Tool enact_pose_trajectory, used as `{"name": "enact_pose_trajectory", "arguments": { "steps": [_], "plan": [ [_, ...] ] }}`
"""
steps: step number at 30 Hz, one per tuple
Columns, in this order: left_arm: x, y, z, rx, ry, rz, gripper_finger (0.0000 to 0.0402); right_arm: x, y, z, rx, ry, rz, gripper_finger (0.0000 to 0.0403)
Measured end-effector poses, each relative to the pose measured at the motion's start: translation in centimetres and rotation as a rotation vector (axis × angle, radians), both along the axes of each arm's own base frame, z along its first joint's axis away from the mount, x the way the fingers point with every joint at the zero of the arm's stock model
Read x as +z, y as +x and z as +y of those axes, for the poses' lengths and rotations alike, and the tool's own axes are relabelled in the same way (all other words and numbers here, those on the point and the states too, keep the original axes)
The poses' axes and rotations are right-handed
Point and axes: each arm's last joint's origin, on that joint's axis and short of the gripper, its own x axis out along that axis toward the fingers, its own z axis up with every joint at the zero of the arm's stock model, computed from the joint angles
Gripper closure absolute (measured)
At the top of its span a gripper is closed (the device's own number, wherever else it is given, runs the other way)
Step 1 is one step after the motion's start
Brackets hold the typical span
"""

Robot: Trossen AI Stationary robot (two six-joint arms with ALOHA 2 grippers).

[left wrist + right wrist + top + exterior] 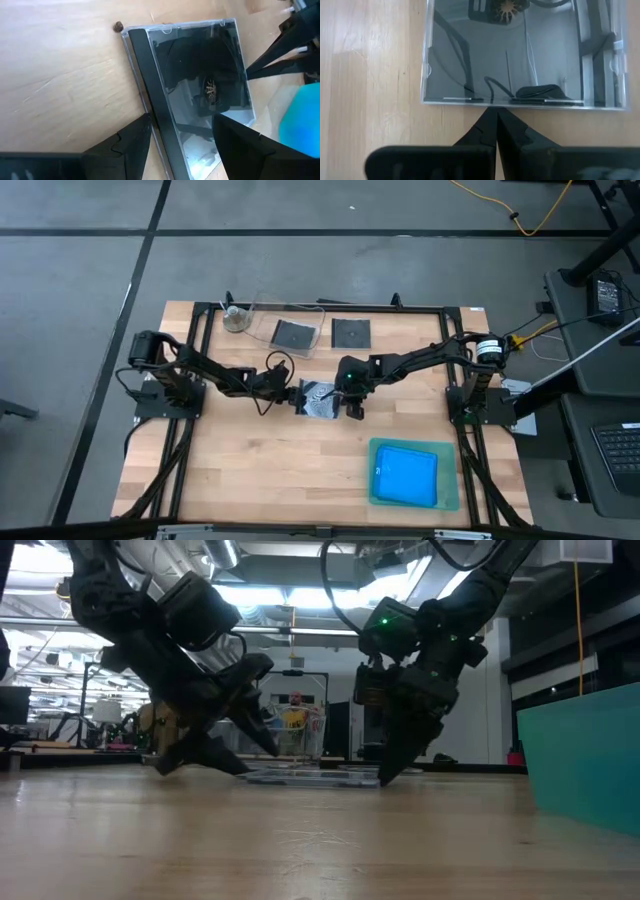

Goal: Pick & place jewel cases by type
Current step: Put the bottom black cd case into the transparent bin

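A square CD case [320, 398] with a black spine and a mirror-like clear lid lies flat at the table's middle, also seen in the low view [310, 777]. My left gripper [293, 392] is open at its left side. In the left wrist view [181, 120] one finger stands outside the spine and the other over the lid. My right gripper [352, 410] is shut at the case's right edge, pointing down. A dark case [350, 332] lies flat near the far edge. Another dark case [292, 335] lies in the clear tub [262, 328]. A flat blue object lies in the green tray [452, 498]. My left gripper straddles the case's spine side [150, 100] from the table's left, slanting down; I cannot tell whether either finger touches it. My right gripper sets its shut fingertips [490, 120] against the middle of the case's right edge [495, 102], slanting down from the right; the case lies flat on the table.
The tub stands at the far edge with a small beige object [236, 320] at its left end. The green tray shows as a teal wall [585, 755] at the low view's right. Bare wood [250, 460] lies toward the near left.
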Motion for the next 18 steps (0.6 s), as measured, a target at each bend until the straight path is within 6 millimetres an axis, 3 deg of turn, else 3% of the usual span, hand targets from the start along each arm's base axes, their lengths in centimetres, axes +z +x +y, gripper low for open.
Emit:
{"name": "enact_pose_trajectory", "arguments": {
  "steps": [18],
  "plan": [
    [0.7, 0.6, -1.9, -0.062, -0.040, -0.025, 0.0199, -0.2, -0.2, 0.0, 0.008, 0.001, 0.025, 0.0395]
  ]
}}
